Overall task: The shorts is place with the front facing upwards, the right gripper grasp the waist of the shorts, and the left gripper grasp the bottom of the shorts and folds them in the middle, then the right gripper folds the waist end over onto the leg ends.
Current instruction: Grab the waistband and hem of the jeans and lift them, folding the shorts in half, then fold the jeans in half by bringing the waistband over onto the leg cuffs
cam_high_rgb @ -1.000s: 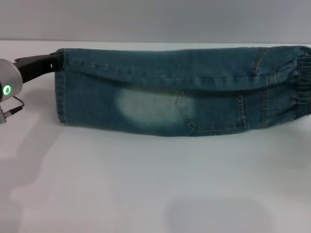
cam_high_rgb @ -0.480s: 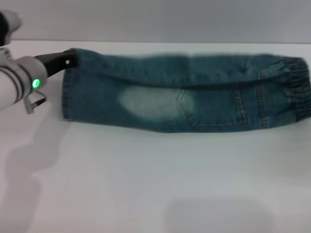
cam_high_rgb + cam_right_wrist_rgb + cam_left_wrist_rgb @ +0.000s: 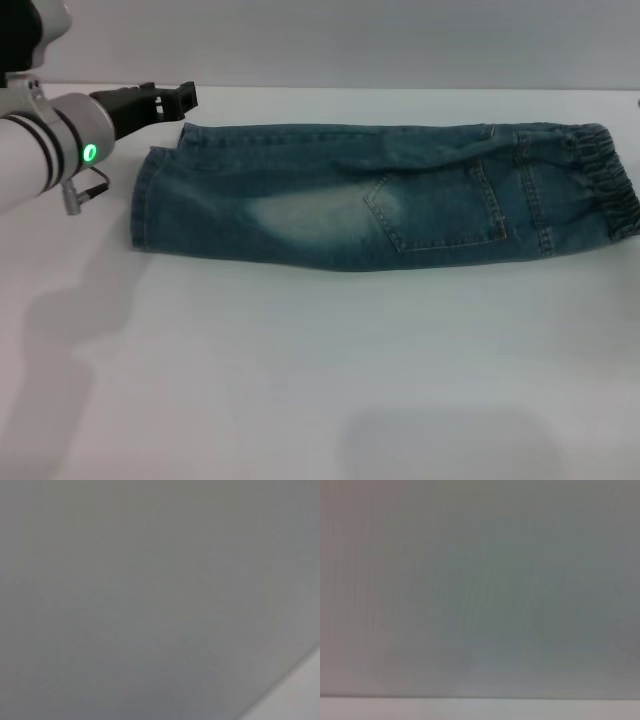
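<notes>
The shorts (image 3: 400, 215) lie flat on the white table (image 3: 320, 380) in the head view, folded lengthwise into one long band. A pale faded patch (image 3: 305, 215) and a stitched pocket face up. The waist (image 3: 610, 185) is at the right end, and the bottom of the shorts (image 3: 143, 205), the stacked leg ends, is at the left end. My left gripper (image 3: 178, 97) hovers just beyond the far left corner of the shorts, open and holding nothing. The right gripper is out of view. Both wrist views show only grey wall and a strip of table.
Bare white table stretches in front of the shorts to the near edge of the head view. A grey wall (image 3: 350, 40) runs behind the table's far edge. The left arm's silver wrist with its green light (image 3: 90, 153) fills the upper left corner.
The left gripper let go of the far hem corner and pulled up and away. The lifted far edge of the shorts dropped flat, and the whole garment settled lower.
</notes>
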